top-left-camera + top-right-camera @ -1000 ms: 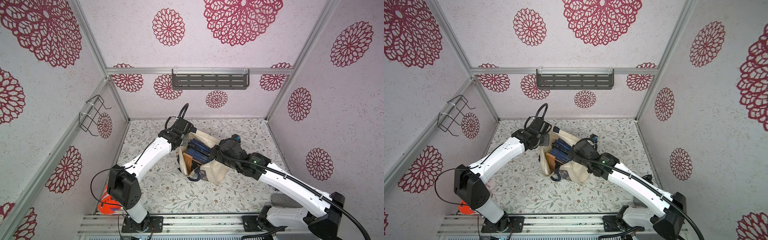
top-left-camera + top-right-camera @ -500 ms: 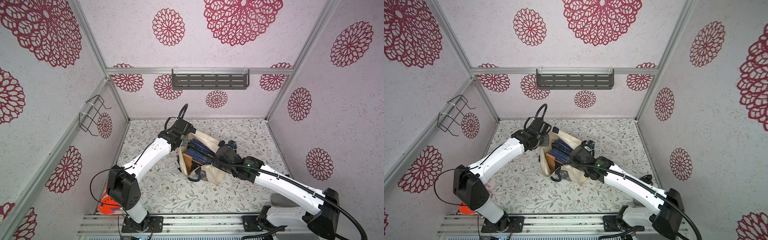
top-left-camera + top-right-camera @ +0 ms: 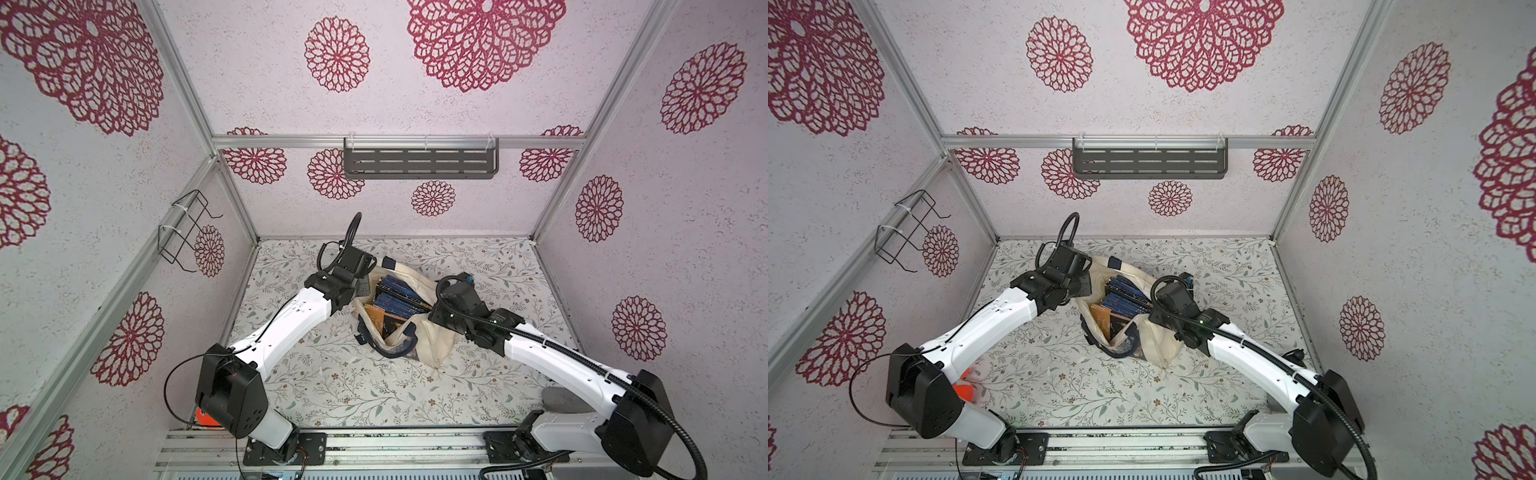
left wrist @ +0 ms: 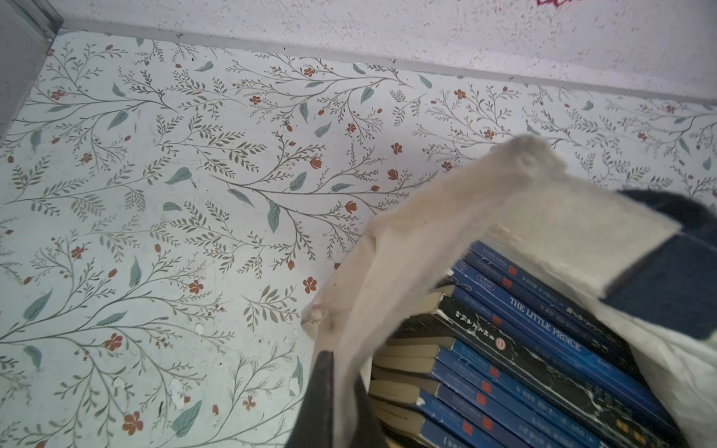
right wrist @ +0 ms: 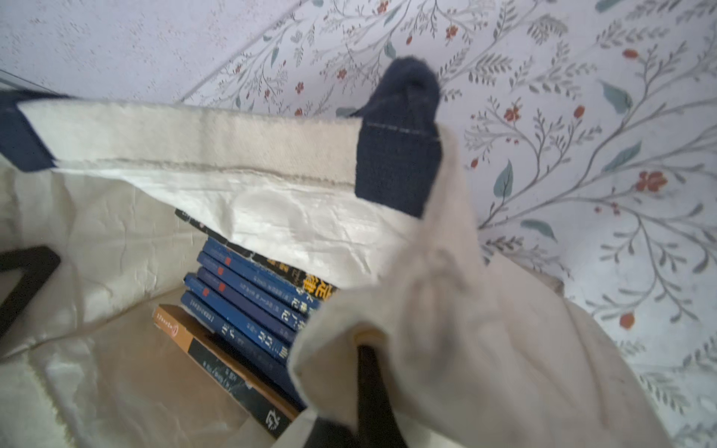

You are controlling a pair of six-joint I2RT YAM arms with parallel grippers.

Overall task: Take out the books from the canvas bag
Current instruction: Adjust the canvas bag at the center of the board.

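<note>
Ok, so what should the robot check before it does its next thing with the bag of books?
1. The left end effector is shut on the canvas bag rim: ok.
2. The right end effector is shut on the other side's rim: ok.
3. Bag mouth open, books showing: ok.
4. A book out on the table: not ok, all are inside.
5. A free end effector to grab a book: not ok, both pinch cloth.
6. Grip firm enough to hold: cannot tell.
</note>
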